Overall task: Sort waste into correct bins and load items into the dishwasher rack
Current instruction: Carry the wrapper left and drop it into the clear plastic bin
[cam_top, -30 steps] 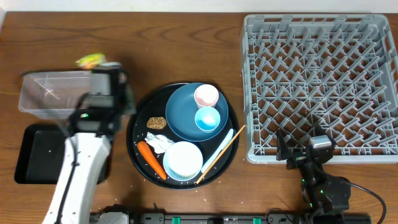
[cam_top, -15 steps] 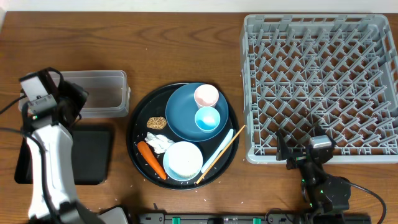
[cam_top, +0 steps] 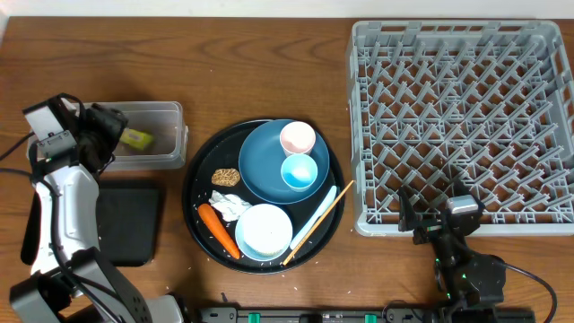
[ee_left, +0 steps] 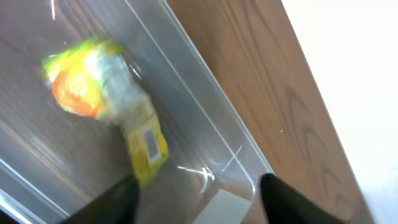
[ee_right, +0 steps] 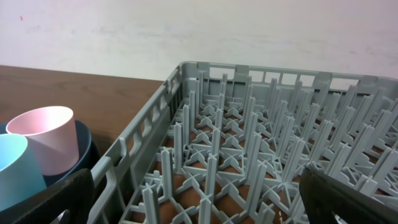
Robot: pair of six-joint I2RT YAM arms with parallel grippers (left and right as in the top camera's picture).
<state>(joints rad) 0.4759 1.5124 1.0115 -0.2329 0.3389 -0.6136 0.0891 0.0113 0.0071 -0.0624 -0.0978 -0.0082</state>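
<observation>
The yellow-green snack wrapper [cam_top: 136, 139] [ee_left: 106, 93] lies loose inside the clear tub [cam_top: 166, 112] [ee_left: 205, 106]. My left gripper [cam_top: 100, 135] [ee_left: 198, 180] hovers over the tub's left end, open, with nothing between its fingers. On the round black tray [cam_top: 191, 211] sit the dark-blue plate [cam_top: 260, 166] with the pink cup [cam_top: 298, 138] and light-blue cup [cam_top: 299, 170], the pale-blue bowl [cam_top: 265, 231], carrot [cam_top: 218, 230], tissue [cam_top: 231, 206], brown lump [cam_top: 225, 177], chopsticks [cam_top: 339, 199] and white utensil [cam_top: 309, 222]. My right gripper [cam_top: 433, 208] [ee_right: 198, 193] is open at the dishwasher rack's [cam_top: 462, 126] [ee_right: 249, 143] near edge.
The shallow black tray bin [cam_top: 130, 224] lies in front of the tub, partly under my left arm. In the right wrist view the pink cup [ee_right: 46, 140] and light-blue cup [ee_right: 15, 171] stand just left of the rack's wall.
My left gripper carried the wrapper from above the tub's far rim to its left end, then opened. The wrapper now lies in the tub. The right arm has not moved.
</observation>
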